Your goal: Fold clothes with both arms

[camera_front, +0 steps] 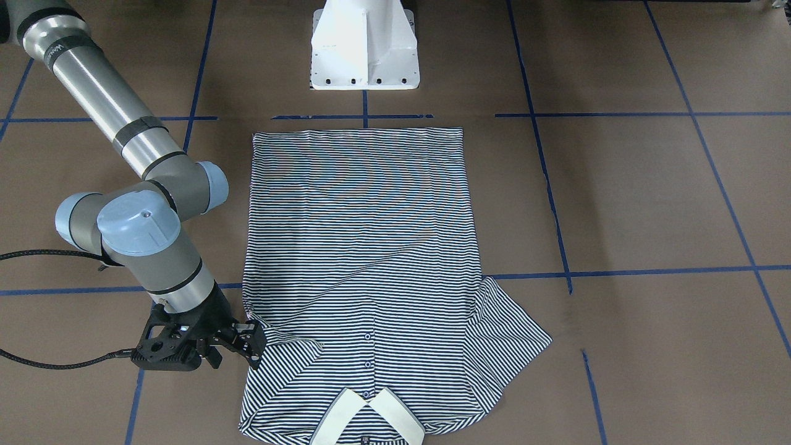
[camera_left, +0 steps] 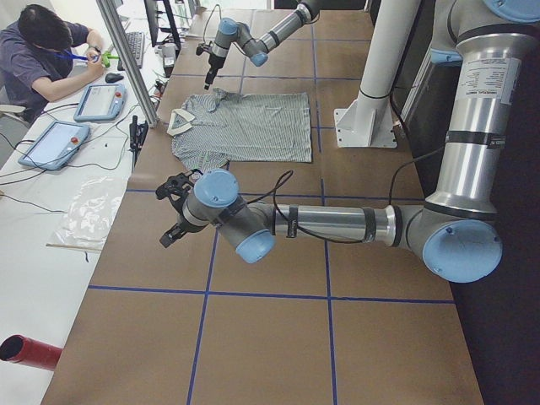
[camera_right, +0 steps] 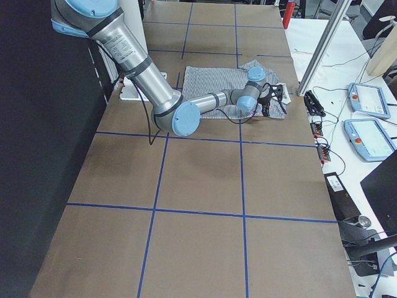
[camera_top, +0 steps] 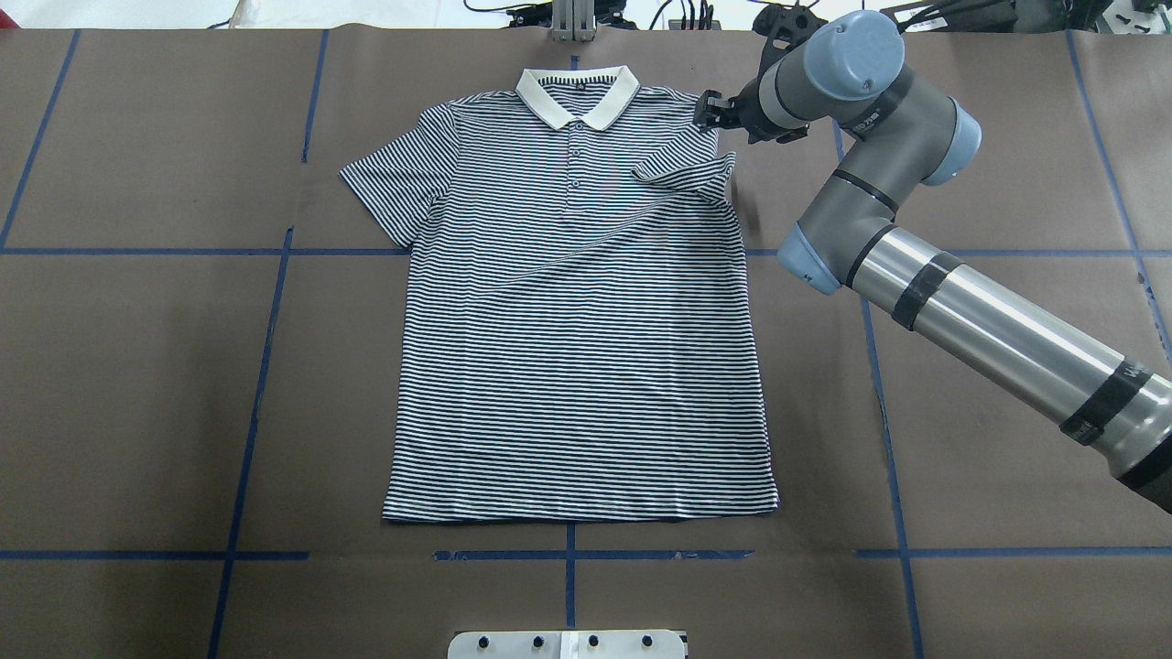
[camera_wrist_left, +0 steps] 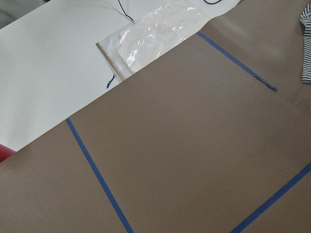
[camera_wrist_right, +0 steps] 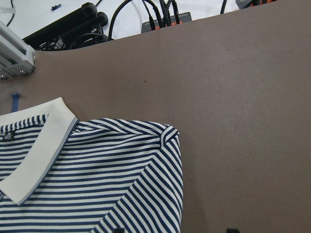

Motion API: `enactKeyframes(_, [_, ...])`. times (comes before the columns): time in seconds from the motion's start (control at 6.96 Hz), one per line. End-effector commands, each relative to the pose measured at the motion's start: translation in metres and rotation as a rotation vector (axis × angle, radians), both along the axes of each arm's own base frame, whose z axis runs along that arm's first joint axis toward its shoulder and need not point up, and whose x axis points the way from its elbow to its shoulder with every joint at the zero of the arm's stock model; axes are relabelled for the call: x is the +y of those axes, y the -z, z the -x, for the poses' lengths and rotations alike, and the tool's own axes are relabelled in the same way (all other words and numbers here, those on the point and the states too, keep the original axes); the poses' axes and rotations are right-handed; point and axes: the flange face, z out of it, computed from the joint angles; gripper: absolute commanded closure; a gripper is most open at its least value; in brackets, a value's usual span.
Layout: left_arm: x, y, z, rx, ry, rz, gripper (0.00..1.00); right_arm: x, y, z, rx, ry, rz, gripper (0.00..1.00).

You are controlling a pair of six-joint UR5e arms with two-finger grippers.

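One polo shirt [camera_front: 364, 247] flat on table [camera_front: 618, 204] in front view; right gripper [camera_front: 236, 353] beside folded-in sleeve [camera_front: 285, 350], fingers [camera_front: 252, 346] apart, empty. Overhead: same, gripper at shoulder. Left-end view: left gripper [camera_left: 173, 211] well off shirt, finger state unreadable.

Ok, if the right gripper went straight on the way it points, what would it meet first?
Probably the polo shirt at its shoulder, where the sleeve lies folded in. The right gripper tilts down toward that edge; depth is unclear, so possibly the table beside it.

Collar [camera_front: 395, 417] partly past bottom edge.
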Motion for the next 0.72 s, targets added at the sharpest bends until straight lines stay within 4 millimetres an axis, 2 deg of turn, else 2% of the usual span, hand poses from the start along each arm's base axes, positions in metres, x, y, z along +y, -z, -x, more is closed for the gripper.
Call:
enactKeyframes(0.0, [0.0, 0.0, 0.0, -0.001, -0.001, -0.001, 0.0, 0.01, 0.0, 0.008, -0.001, 0.013, -0.002, 0.39])
enactKeyframes(0.14, [0.0, -0.001, 0.0, -0.001, -0.001, 0.0, 0.0, 0.015, -0.001, 0.005, -0.004, 0.014, -0.005, 0.49])
enactKeyframes(0.29, [0.0, -0.001, 0.0, -0.001, -0.001, 0.0, 0.0, 0.016, -0.004, 0.004, -0.003, 0.014, -0.004, 0.71])
enactKeyframes(0.43, [0.001, -0.001, 0.001, -0.001, -0.001, -0.001, 0.0, 0.016, -0.007, 0.004, 0.0, 0.014, -0.001, 0.87])
enactKeyframes(0.57, [0.002, -0.002, 0.001, -0.001, -0.001, -0.001, 0.0, 0.02, -0.012, 0.001, 0.002, 0.015, -0.001, 0.93])
